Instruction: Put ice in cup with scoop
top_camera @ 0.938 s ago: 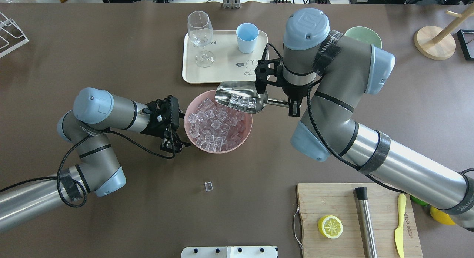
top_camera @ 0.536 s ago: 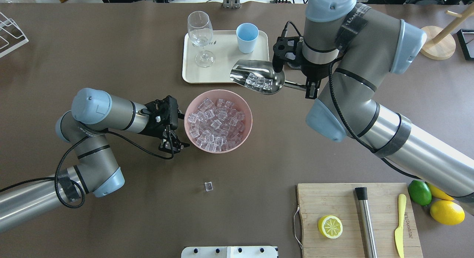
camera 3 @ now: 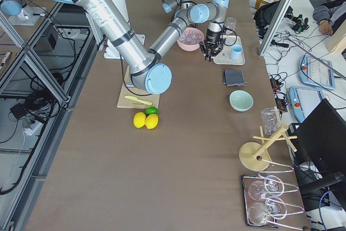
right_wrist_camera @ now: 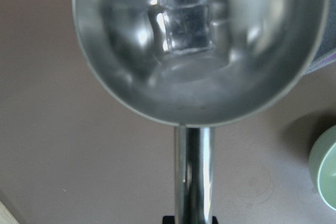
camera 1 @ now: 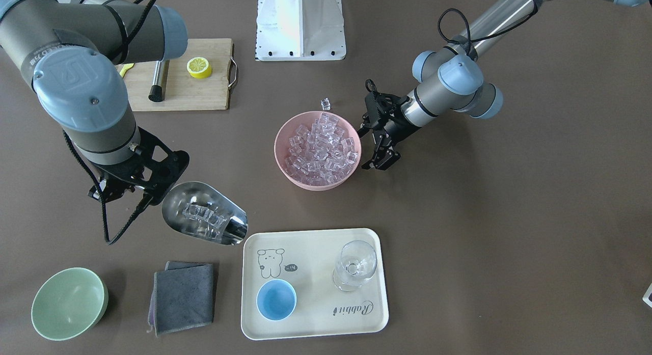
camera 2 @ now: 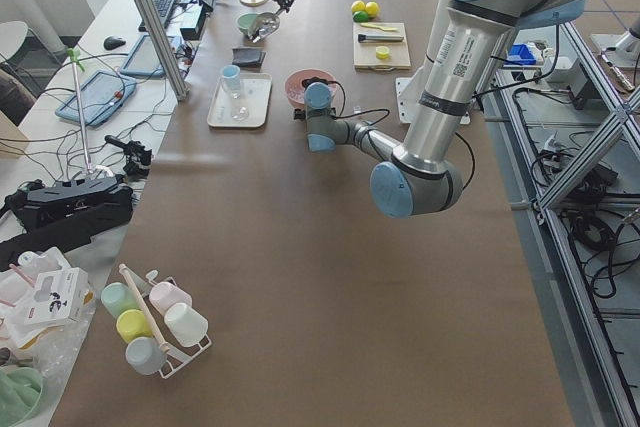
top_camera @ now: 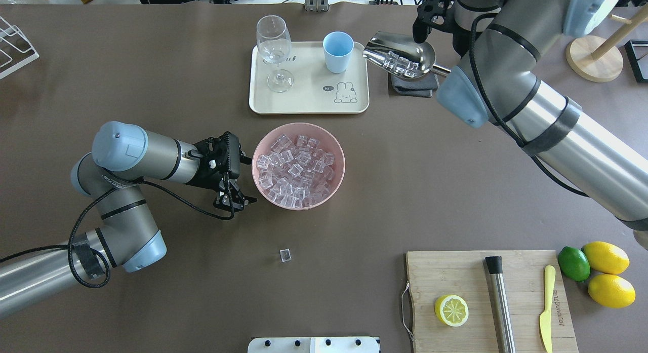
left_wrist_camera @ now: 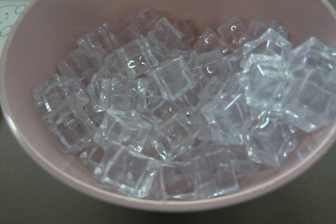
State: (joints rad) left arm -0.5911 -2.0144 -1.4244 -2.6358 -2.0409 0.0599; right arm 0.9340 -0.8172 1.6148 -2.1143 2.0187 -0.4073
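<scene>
My right gripper (camera 1: 145,194) is shut on the handle of the steel scoop (top_camera: 402,51), which hangs in the air with several ice cubes (top_camera: 400,63) in its trough. In the overhead view the scoop's mouth is just right of the light-blue cup (top_camera: 338,50), by the edge of the cream tray (top_camera: 309,69). The cup (camera 1: 275,299) stands upright and looks empty. The pink bowl (top_camera: 340,158) is heaped with ice (top_camera: 296,170). My left gripper (top_camera: 235,198) is open beside the bowl's left rim, not touching it. The right wrist view shows the scoop (right_wrist_camera: 199,51) from behind.
A wine glass (top_camera: 274,44) shares the tray. A grey cloth (top_camera: 412,84) lies below the scoop and a green bowl (camera 1: 69,303) beyond it. One loose ice cube (top_camera: 285,255) lies on the table. A cutting board (top_camera: 455,272) holds a lemon half, steel cylinder and knife.
The right arm has carried the loaded scoop from over the bowl's rim away and to the right, up beside the cup. The left gripper has drifted slightly left.
</scene>
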